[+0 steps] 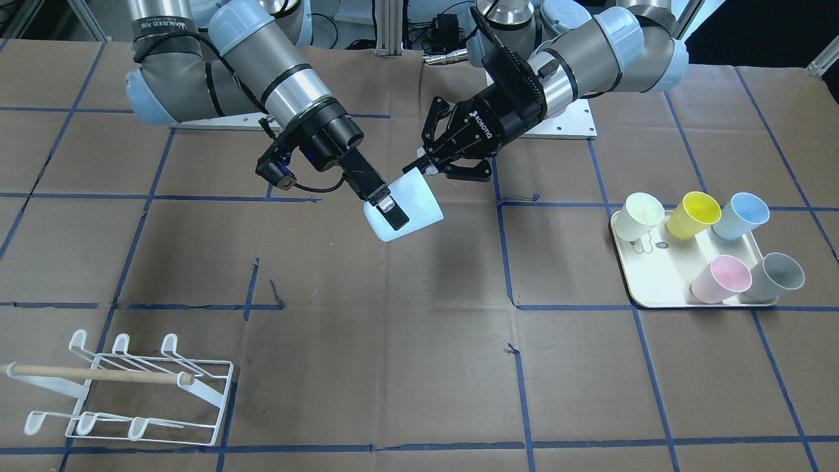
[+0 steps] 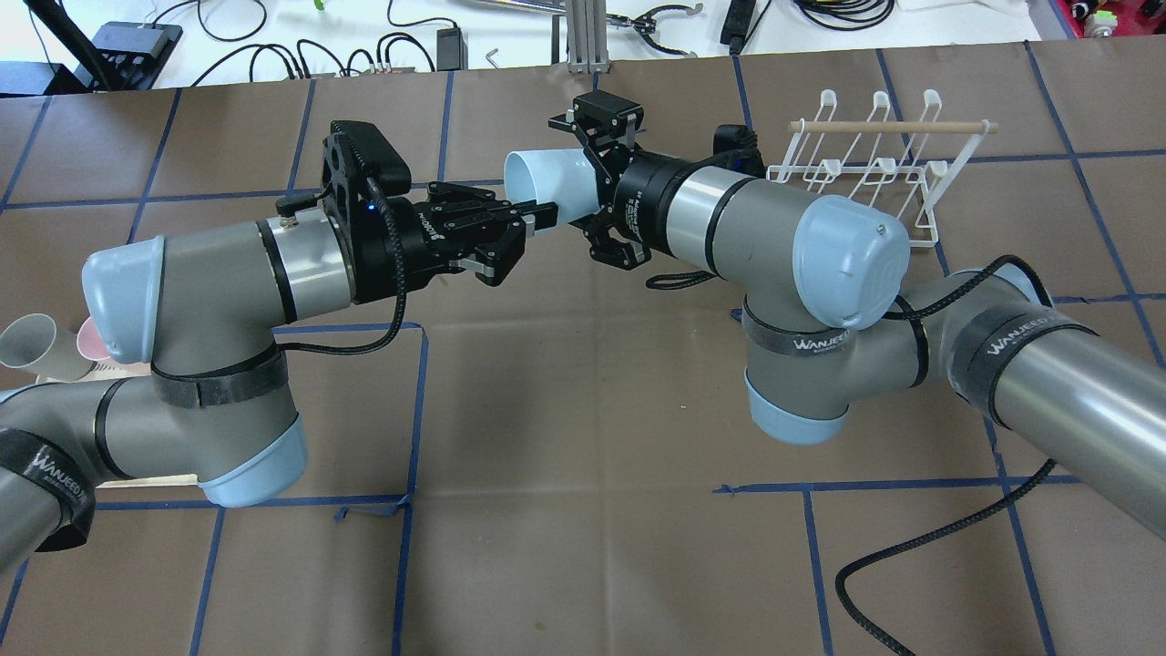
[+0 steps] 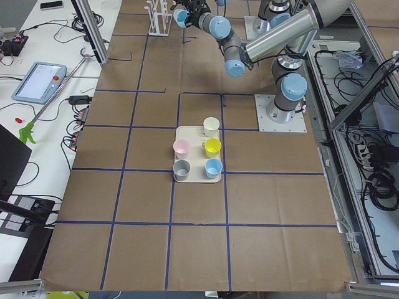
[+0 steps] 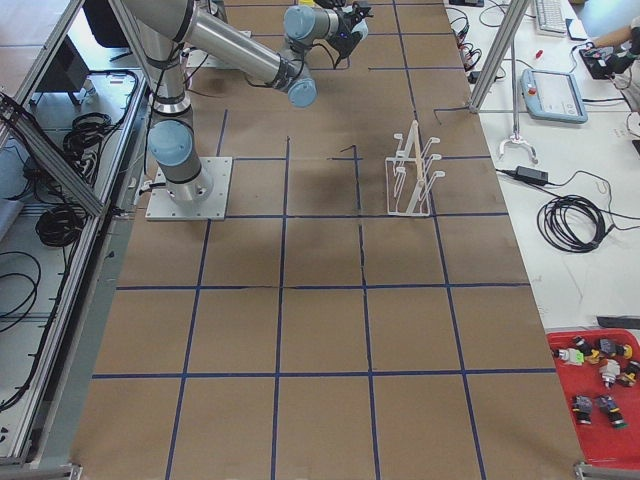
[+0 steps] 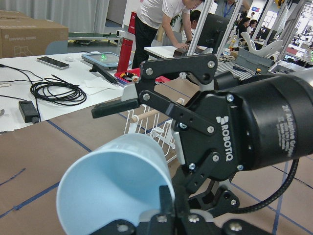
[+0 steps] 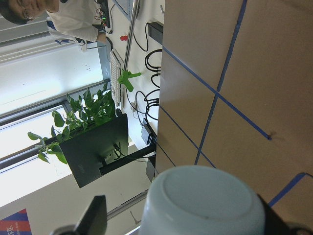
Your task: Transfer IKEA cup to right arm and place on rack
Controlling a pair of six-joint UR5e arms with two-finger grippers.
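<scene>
A pale blue IKEA cup [image 1: 414,204] hangs in the air on its side between both arms, also seen from overhead [image 2: 545,176]. My left gripper [image 1: 420,167] is shut on its rim, with one finger inside the mouth [image 5: 164,199]. My right gripper [image 2: 588,187] is open around the cup's base end. In the right wrist view the cup's bottom [image 6: 205,200] sits between its spread fingers [image 6: 94,215] with a gap. The white wire rack [image 1: 131,393] with a wooden dowel stands on the table to my right, also seen from overhead [image 2: 865,169].
A cream tray [image 1: 655,285] on my left side holds several upright cups: cream, yellow, blue, pink and grey. Brown paper with blue tape lines covers the table. People stand beyond the table's right end [image 5: 161,24].
</scene>
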